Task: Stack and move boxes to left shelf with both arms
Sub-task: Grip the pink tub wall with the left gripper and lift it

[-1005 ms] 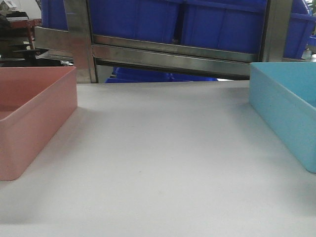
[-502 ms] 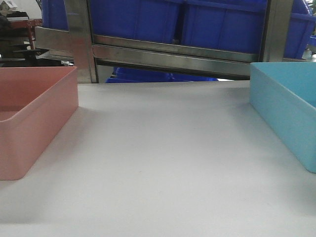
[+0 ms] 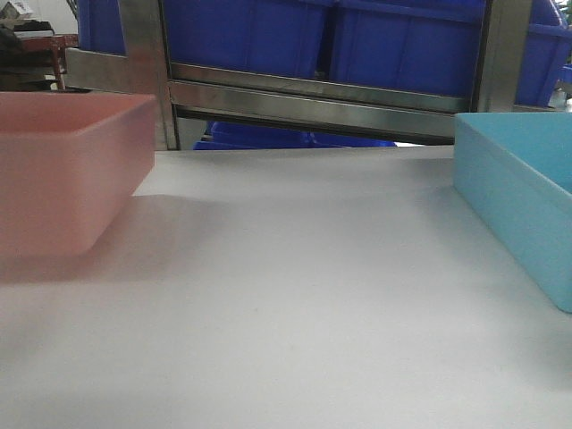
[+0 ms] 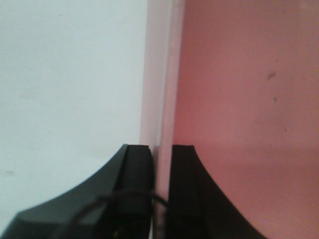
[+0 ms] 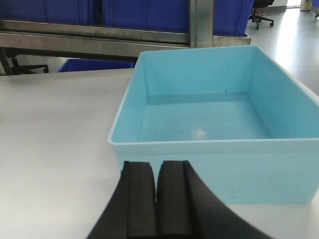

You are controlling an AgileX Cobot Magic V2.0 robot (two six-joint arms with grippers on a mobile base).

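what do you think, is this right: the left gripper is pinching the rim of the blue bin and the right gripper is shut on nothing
Not quite. The left gripper is pinching the rim of the pink bin, not the blue one: the left wrist view shows a finger on each side of its wall. The blue bin sits just ahead of the right gripper, which is indeed shut on nothing.

A broad strip of bare white tabletop (image 3: 304, 295) is lying open in front of you, between the salmon pink bin (image 3: 63, 170) on your left and the light blue bin (image 3: 514, 201) on your right. Steel rack rails (image 3: 313, 98) and dark blue crates (image 3: 402, 40) are walling off the far edge. The blue bin's near wall is standing just ahead of your right gripper (image 5: 157, 167); the pink bin's wall is filling the narrow gap of your left gripper (image 4: 162, 149).
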